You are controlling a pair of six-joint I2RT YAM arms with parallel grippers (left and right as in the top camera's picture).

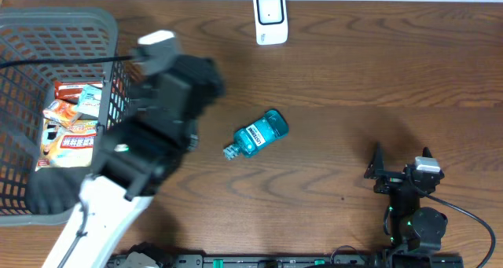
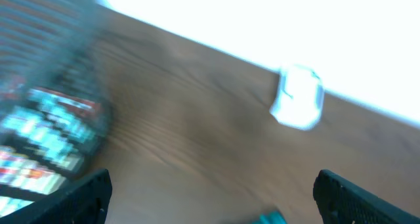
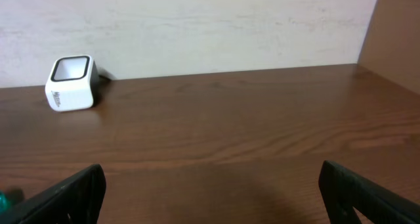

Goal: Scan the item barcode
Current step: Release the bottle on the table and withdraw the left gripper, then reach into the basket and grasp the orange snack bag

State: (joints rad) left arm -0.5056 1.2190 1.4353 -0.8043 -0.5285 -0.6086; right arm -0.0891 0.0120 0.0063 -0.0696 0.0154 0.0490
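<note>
A: What sits at the left edge?
B: A grey plastic basket (image 1: pixel 47 20) with lattice walls, cut off by the left side of the overhead view; glossy snack packets (image 1: pixel 71 130) in red, orange and white lie inside it; its right wall is just beside the left arm.
A: And that arm's end effector?
B: The left end effector (image 2: pixel 216 207) has its black fingers spread wide, holding no item; its wrist view is smeared, but basket mesh and colourful packets at left, a white blob ahead and a bit of teal can be made out.
A: Where is the item?
B: The mouthwash bottle (image 1: pixel 258 134) lies on its side near the middle of the worktop (image 1: pixel 354 79); it is clear teal plastic with a white label, its cap end toward the lower left; bare dark wood grain surrounds it, and it is apart from both arms.
A: The scanner?
B: The barcode scanner (image 1: pixel 270 18) is a small white rounded block with a dark window; it stands at the far edge, below the pale wall (image 3: pixel 197 27); it is well apart from the bottle, with open wood between them.
A: The right side?
B: The right end effector (image 3: pixel 216 201) sits low near the near right corner, its fingers held apart and unloaded; smooth open wood stretches ahead of it to the far edge.
</note>
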